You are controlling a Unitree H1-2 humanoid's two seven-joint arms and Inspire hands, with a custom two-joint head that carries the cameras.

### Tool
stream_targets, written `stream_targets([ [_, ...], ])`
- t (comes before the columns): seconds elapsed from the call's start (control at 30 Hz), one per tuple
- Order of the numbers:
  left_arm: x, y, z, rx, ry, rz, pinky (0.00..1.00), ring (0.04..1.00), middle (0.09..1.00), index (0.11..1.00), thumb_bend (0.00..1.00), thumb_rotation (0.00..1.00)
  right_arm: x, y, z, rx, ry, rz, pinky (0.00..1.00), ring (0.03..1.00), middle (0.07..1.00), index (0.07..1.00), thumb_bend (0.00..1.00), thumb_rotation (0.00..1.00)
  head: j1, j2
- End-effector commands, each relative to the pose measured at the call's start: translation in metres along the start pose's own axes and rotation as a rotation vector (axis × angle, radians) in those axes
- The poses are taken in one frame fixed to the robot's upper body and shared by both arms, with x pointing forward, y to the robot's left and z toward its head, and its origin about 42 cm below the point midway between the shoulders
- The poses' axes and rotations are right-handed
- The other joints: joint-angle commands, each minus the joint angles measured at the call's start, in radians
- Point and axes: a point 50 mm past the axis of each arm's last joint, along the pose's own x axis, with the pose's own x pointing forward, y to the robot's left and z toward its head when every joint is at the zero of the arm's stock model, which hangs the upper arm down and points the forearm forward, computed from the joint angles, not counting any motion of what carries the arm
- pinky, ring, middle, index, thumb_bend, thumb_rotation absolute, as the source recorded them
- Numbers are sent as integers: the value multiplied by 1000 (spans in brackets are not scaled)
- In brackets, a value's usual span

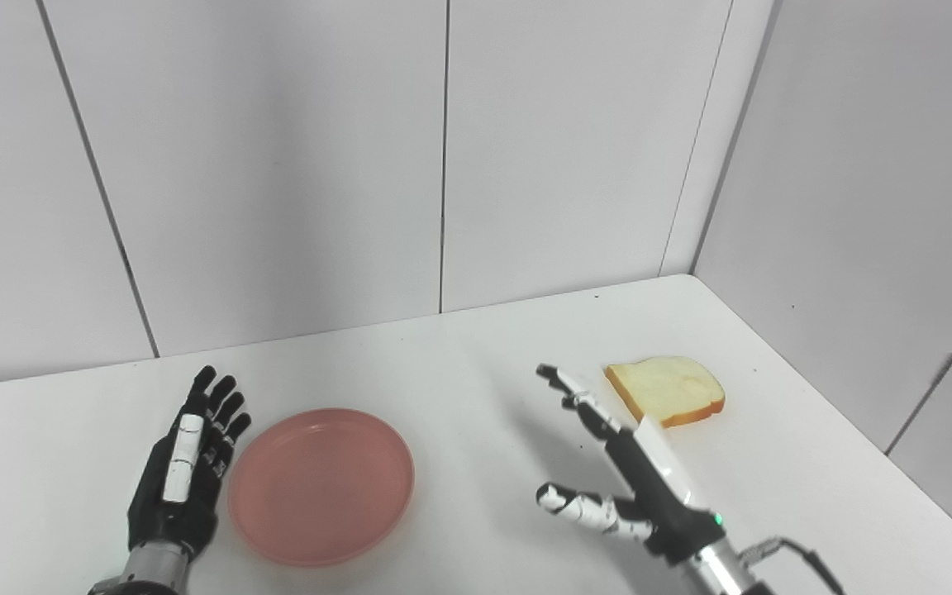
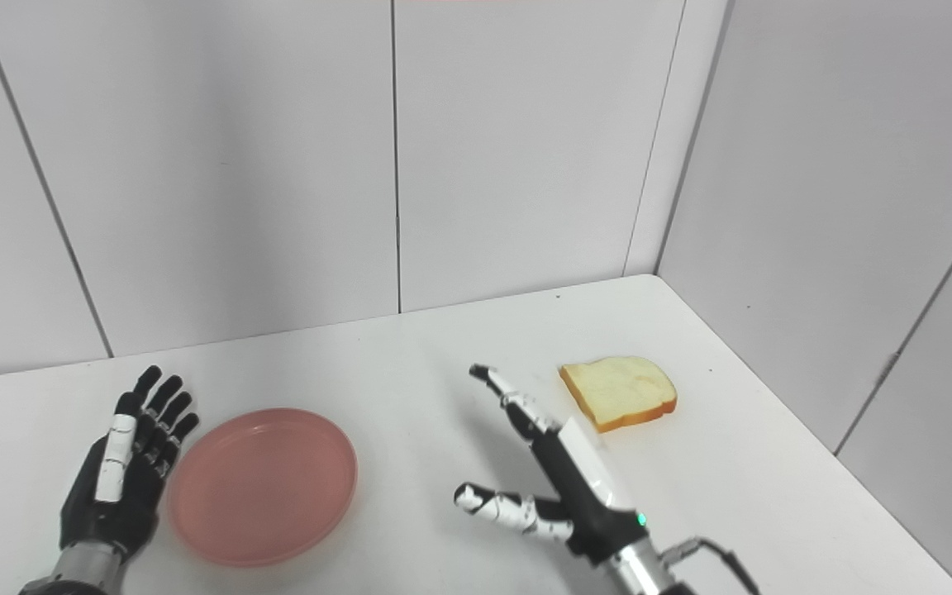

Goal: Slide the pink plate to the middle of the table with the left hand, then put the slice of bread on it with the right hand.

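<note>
Table: white, carries everything.
Plate: pink, at 7 o'clock, left of middle, not yet slid.
Risk: a push on the rim alone could tip or spin the plate; bread could land off it.
Left hand: released, fingers straight, just beside the plate's 9 o'clock edge, contact unclear.
Right hand: spread wide, grasping nothing.
Bread: at 3 o'clock, near the right fingertips, apart.
</note>
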Motion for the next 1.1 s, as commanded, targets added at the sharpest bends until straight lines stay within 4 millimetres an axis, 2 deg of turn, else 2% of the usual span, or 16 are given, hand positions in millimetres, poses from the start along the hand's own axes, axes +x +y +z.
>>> stream_targets([
  [0.0, 0, -1, -3, 11, 9, -3, 946, 959, 953, 939, 946, 703, 12, -29, -2, -58, -26, -19, 814, 888, 925, 918, 865, 868, 5, -1],
  [0.13, -2, -2, -6, 29, 10, -9, 938, 956, 955, 943, 917, 713, 21, -55, -15, -109, -11, -5, 822, 895, 924, 918, 922, 836, 12, -3],
  [0.27, -4, -3, -7, 38, 13, -5, 931, 950, 949, 941, 917, 712, 31, -74, -28, -232, 4, 50, 840, 904, 920, 925, 989, 855, 19, -5],
  [0.37, -5, -5, -7, 53, 14, -11, 920, 948, 947, 945, 891, 715, 35, -83, -36, -299, 18, 82, 819, 891, 911, 914, 1000, 815, 25, -2],
  [0.47, -5, -5, -8, 54, 14, -16, 910, 942, 941, 939, 873, 707, 44, -96, -48, -452, 0, 133, 809, 874, 899, 915, 1000, 783, 27, -3],
  [0.67, -7, -3, -9, 67, 19, -16, 881, 926, 927, 929, 892, 714, 58, -117, -65, -700, -12, 275, 901, 894, 901, 936, 1000, 759, 30, -4],
  [0.77, -8, -3, -10, 72, 24, -16, 868, 926, 930, 934, 863, 718, 65, -131, -70, -758, 27, 345, 873, 897, 916, 944, 1000, 652, 31, -4],
  [0.9, -9, -3, -11, 65, 27, -12, 868, 924, 926, 934, 856, 710, 74, -149, -76, -803, 89, 436, 814, 895, 930, 948, 1000, 578, 31, -4],
  [1.0, -8, -4, -11, 67, 27, -12, 876, 926, 923, 932, 852, 714, 80, -159, -81, -827, 128, 499, 832, 919, 939, 955, 1000, 522, 30, -4],
  [1.07, -7, -5, -11, 71, 27, -14, 868, 924, 920, 929, 848, 717, 84, -166, -85, -851, 165, 549, 852, 945, 956, 972, 1000, 449, 30, -4],
])
